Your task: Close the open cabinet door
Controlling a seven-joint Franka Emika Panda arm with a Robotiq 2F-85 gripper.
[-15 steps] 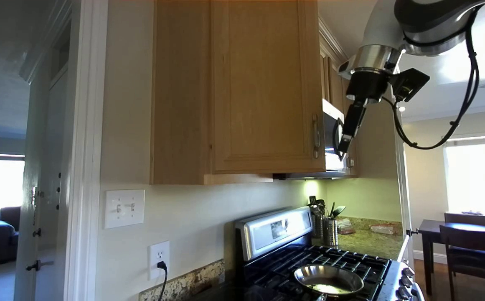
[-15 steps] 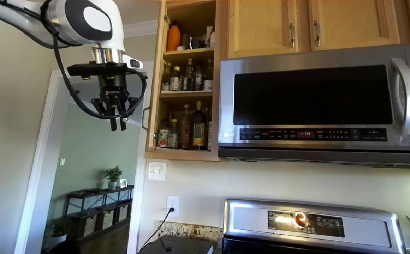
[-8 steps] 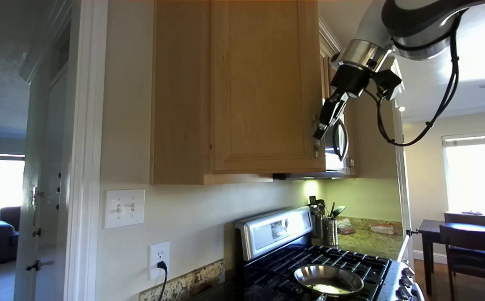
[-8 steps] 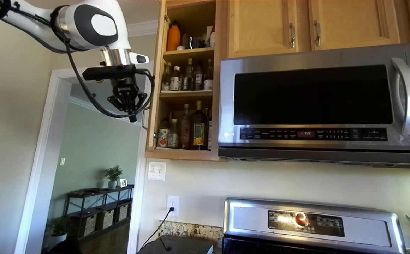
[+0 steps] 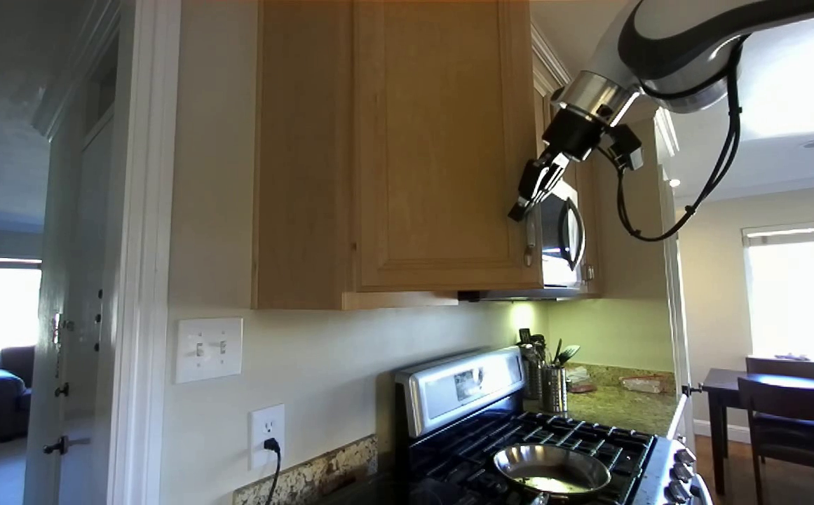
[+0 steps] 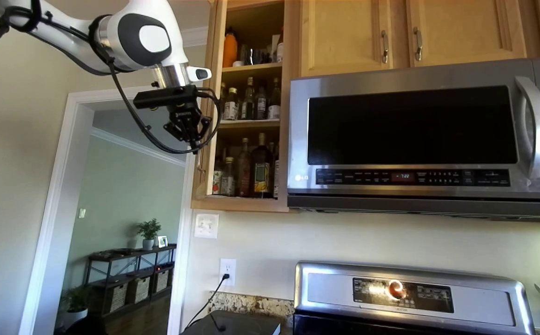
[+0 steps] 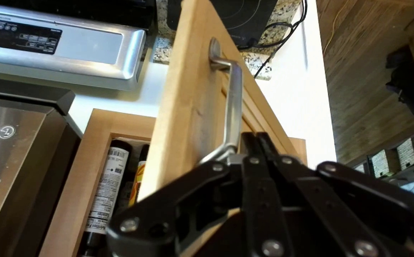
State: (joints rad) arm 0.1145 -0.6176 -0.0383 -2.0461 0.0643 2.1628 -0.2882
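Note:
The light-tan cabinet door (image 5: 442, 147) stands open in both exterior views; its edge (image 6: 215, 51) leaves the bottle shelves exposed. Its silver bar handle (image 5: 528, 245) also shows in the wrist view (image 7: 234, 96), near the door's free edge. My gripper (image 7: 255, 135) is shut and empty, its black fingers together. They are beside the handle, on the panel side, not around it. In an exterior view the fingertips (image 5: 517, 212) are at the door's outer face, just above the visible part of the handle. Whether they press on the wood is hard to tell.
Bottles (image 6: 248, 100) stand on the cabinet shelves. A steel microwave (image 6: 409, 125) hangs to the cabinet's right in that exterior view. Below are a stove (image 5: 463, 382) with a frying pan (image 5: 552, 470) and a wall switch plate (image 5: 209, 349). A cable hangs in a loop from the wrist.
My shut gripper has moved from out in front of the cabinet to the door's outer face and tilted. The door has swung slightly inward, covering a little more of the shelves.

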